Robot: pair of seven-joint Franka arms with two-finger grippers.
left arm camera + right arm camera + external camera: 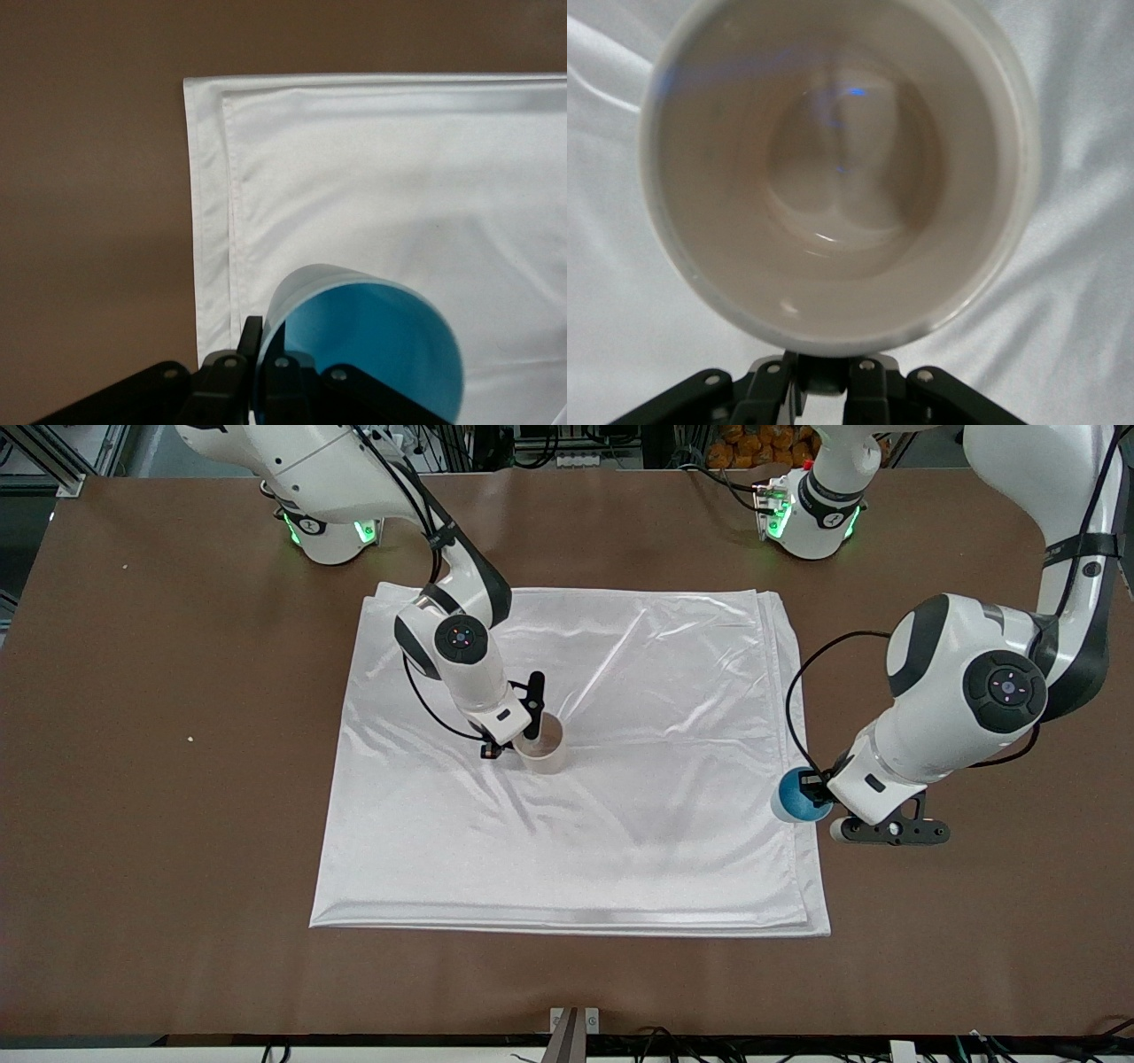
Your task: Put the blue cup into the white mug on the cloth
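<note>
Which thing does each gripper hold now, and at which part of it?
The left gripper holds the blue cup by its rim wall, over the cloth edge. The right gripper holds the white mug by its rim, on the cloth.

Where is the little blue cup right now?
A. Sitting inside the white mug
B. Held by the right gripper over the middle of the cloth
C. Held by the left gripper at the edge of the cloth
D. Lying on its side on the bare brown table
C. The left gripper is shut on the rim of the blue cup at the edge of the cloth, while the white mug holds nothing.
</note>
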